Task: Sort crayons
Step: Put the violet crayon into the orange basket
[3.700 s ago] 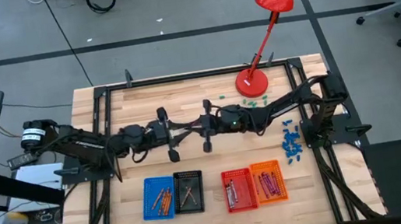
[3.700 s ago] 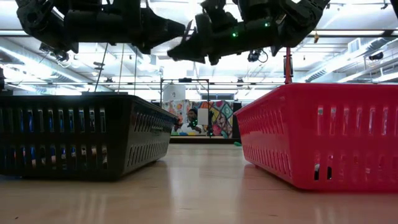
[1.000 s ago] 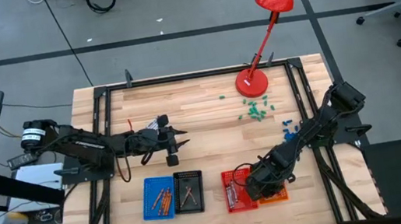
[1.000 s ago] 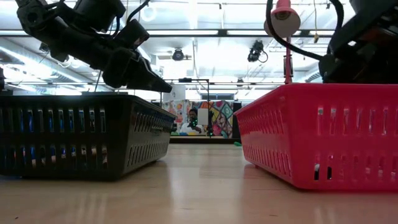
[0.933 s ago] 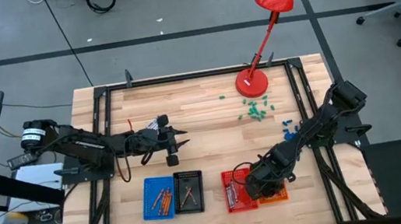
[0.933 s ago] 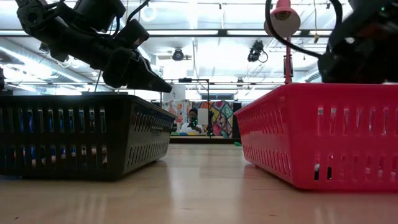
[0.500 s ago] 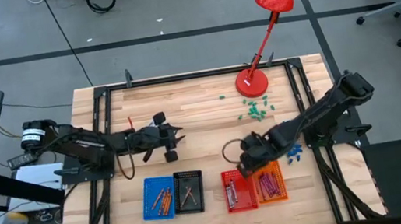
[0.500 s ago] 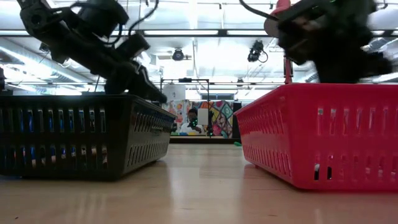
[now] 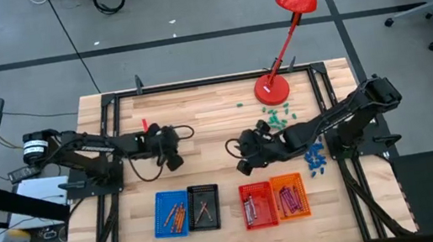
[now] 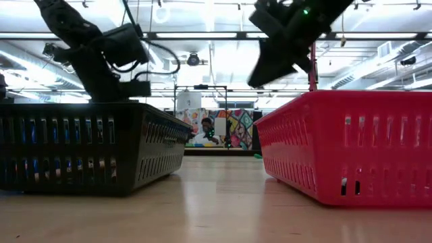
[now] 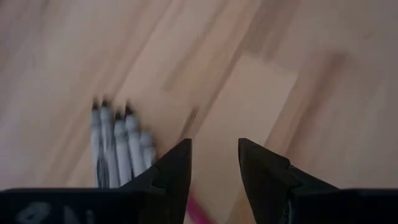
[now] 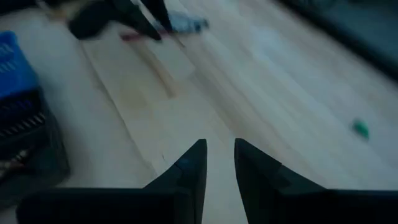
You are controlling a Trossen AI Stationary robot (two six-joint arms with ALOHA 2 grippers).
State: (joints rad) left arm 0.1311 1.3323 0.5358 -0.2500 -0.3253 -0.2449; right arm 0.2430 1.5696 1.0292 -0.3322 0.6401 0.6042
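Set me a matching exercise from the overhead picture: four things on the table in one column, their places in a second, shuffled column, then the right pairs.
Things
1. red desk lamp
2. blue slotted plastic basket
3. orange slotted plastic basket
4. heap of small blue chunks

Places
A. right end of the basket row
B. far side of the wooden table, right half
C. near the table's right edge, just beyond the baskets
D. left end of the basket row

Pairs: 1-B, 2-D, 3-A, 4-C
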